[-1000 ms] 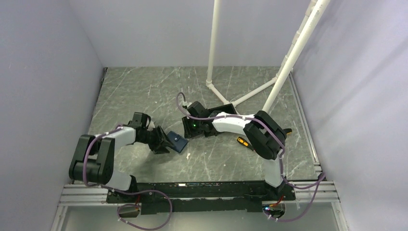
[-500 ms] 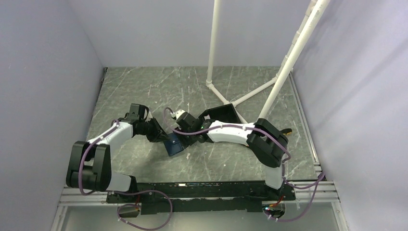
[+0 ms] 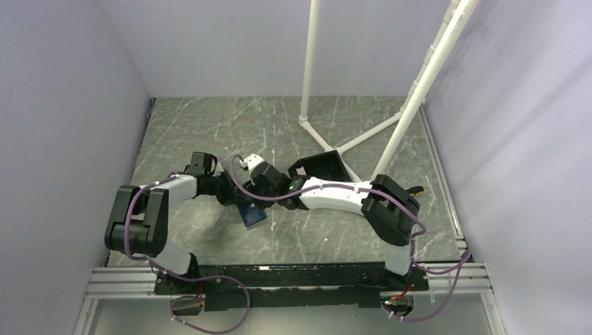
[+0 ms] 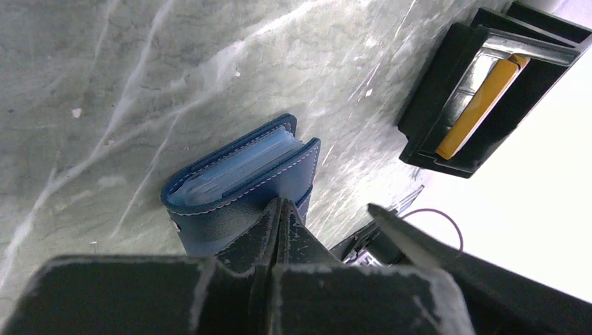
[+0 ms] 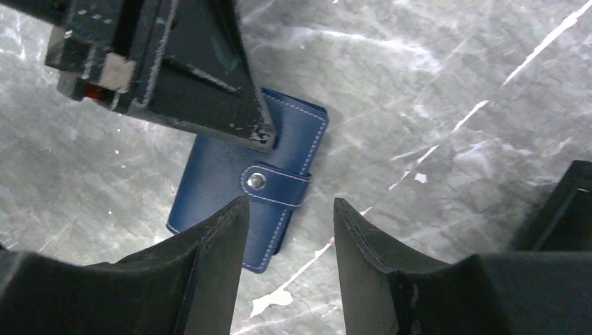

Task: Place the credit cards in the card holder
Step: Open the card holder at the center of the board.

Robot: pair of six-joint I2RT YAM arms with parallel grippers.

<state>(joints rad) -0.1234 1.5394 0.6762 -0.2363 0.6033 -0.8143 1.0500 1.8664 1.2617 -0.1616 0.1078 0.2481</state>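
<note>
The card holder (image 5: 230, 183) is a dark-blue wallet lying flat on the table, its snap strap fastened. From the left wrist view its open edge (image 4: 234, 169) shows pale blue pockets. My left gripper (image 4: 279, 204) is shut, and its joined tips (image 5: 260, 137) rest on the holder's cover with nothing between them. My right gripper (image 5: 290, 204) hovers open just above the holder's strap side, empty. An orange-gold credit card (image 4: 479, 105) stands on edge inside a black open box (image 4: 447, 84). In the top view both grippers meet over the holder (image 3: 253, 216).
The black box (image 3: 322, 166) sits just behind and right of the grippers, and its corner (image 5: 564, 209) shows in the right wrist view. A white pipe frame (image 3: 308, 70) stands at the back, its foot (image 3: 305, 120) on the marbled table (image 3: 209, 125). Walls close in on both sides.
My left gripper has closed and moved forward onto the card holder. My right arm has reached left from the black box to hover over the holder and has opened wider.
</note>
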